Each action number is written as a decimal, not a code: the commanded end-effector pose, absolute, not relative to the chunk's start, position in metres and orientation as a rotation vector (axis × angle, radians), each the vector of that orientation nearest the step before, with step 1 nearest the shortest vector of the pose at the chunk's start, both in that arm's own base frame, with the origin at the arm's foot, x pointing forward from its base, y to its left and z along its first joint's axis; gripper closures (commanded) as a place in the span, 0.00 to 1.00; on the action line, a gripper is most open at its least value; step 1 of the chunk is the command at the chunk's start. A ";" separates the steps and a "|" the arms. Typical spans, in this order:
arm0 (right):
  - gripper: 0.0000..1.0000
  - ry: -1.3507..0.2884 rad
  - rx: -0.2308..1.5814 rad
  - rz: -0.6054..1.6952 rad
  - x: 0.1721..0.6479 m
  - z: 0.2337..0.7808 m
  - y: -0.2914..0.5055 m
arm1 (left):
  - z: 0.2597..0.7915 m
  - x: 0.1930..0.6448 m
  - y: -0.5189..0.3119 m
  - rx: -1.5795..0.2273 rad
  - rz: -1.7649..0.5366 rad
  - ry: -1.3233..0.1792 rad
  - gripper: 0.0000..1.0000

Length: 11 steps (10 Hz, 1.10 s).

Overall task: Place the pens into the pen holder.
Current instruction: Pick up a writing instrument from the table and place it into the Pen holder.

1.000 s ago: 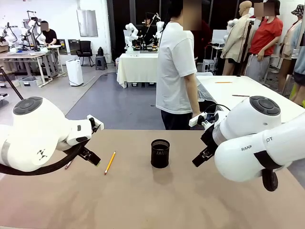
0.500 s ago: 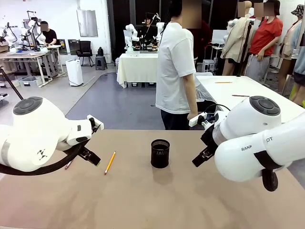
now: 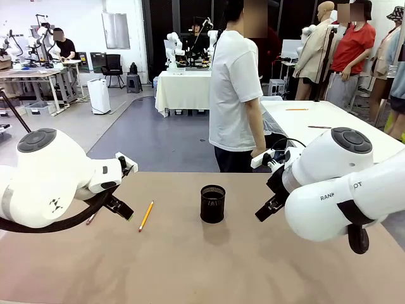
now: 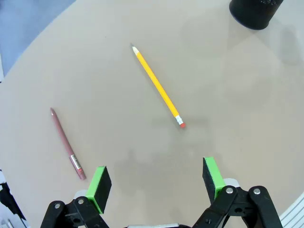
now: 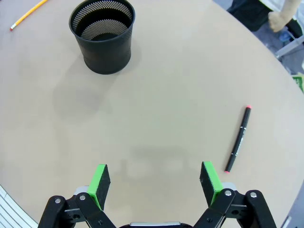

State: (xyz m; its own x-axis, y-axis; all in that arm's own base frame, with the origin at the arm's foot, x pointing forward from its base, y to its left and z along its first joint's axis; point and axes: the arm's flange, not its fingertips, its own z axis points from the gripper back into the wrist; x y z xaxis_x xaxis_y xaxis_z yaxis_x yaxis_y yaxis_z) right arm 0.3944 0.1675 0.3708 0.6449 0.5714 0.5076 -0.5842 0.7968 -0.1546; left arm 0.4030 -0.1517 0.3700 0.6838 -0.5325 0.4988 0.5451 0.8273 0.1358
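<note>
The black mesh pen holder (image 3: 212, 203) stands upright mid-table, also seen in the right wrist view (image 5: 103, 34) and at the top edge of the left wrist view (image 4: 255, 12). A yellow pencil (image 3: 146, 215) (image 4: 157, 87) lies left of it. A pinkish-brown pen (image 4: 65, 143) lies left of the pencil, by the left arm (image 3: 91, 218). A black pen (image 5: 238, 139) with red ends lies on the table's right part. My left gripper (image 4: 156, 183) hovers open above the pencil and pinkish-brown pen. My right gripper (image 5: 155, 183) hovers open, empty, between holder and black pen.
A person in a white T-shirt (image 3: 233, 95) stands at the far edge, one hand (image 5: 281, 19) near the table's corner. Another white table (image 3: 316, 120) sits behind on the right. Bare tan tabletop (image 3: 202, 266) lies between the arms.
The person at the far side has shifted slightly. Both arms and all the pens have stayed still.
</note>
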 end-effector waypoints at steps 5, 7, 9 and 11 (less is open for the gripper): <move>0.00 -0.570 0.025 0.657 0.394 0.371 0.167 | 0.370 0.403 -0.152 -0.024 -0.604 -0.552 0.00; 0.00 -0.570 0.025 0.657 0.394 0.371 0.167 | 0.370 0.403 -0.152 -0.024 -0.604 -0.552 0.00; 0.00 -0.570 0.025 0.657 0.394 0.371 0.167 | 0.370 0.403 -0.152 -0.024 -0.604 -0.552 0.00; 0.00 -0.570 0.025 0.657 0.394 0.371 0.167 | 0.370 0.403 -0.152 -0.024 -0.604 -0.552 0.00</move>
State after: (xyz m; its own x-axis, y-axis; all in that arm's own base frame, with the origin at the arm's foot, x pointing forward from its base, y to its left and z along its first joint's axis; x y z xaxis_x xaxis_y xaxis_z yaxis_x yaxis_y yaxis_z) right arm 0.3944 0.1675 0.3708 0.6449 0.5713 0.5076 -0.5842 0.7968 -0.1546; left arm 0.4030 -0.1517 0.3700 0.6838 -0.5325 0.4988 0.5451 0.8273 0.1358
